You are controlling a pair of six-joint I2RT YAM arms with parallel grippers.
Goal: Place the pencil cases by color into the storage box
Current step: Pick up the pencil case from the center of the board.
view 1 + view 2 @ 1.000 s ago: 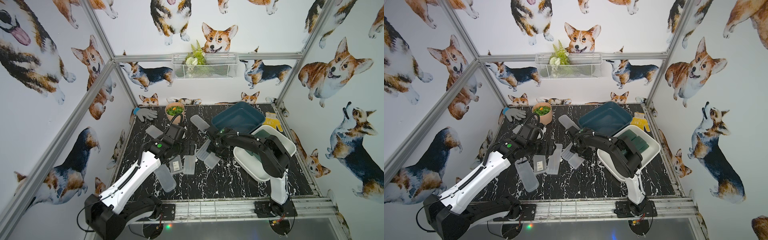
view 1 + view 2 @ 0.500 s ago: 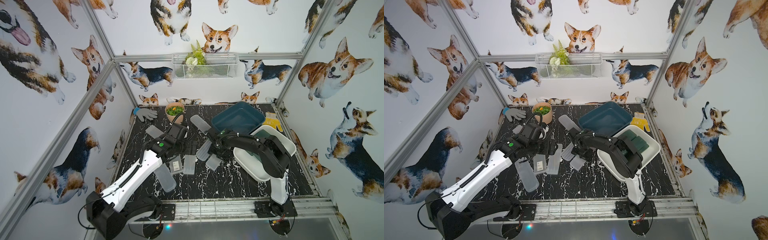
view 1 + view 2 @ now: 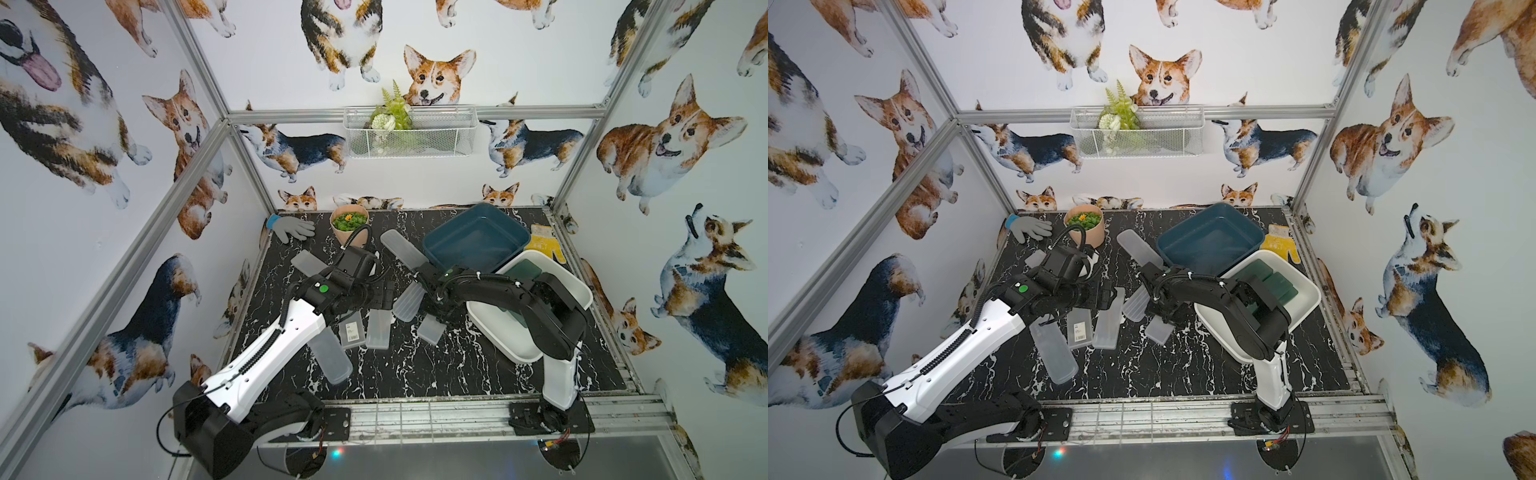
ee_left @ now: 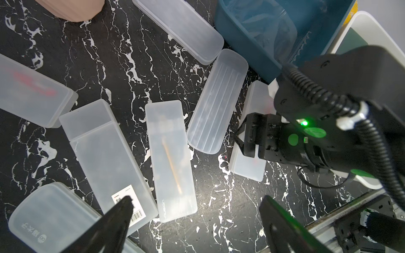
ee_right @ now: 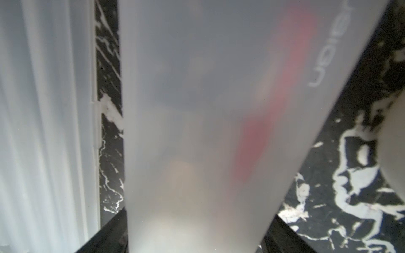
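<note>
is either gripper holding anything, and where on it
The left gripper is open, empty; the right gripper straddles a frosted pencil case across its width; a firm grip cannot be told.

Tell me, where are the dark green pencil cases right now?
In both top views the dark green pencil cases lie inside the white tub on the right side of the table, beside the blue tub.

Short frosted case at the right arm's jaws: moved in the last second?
Yes, slightly. The short frosted case has shifted toward the front rail, away from the ribbed case beside it.
</note>
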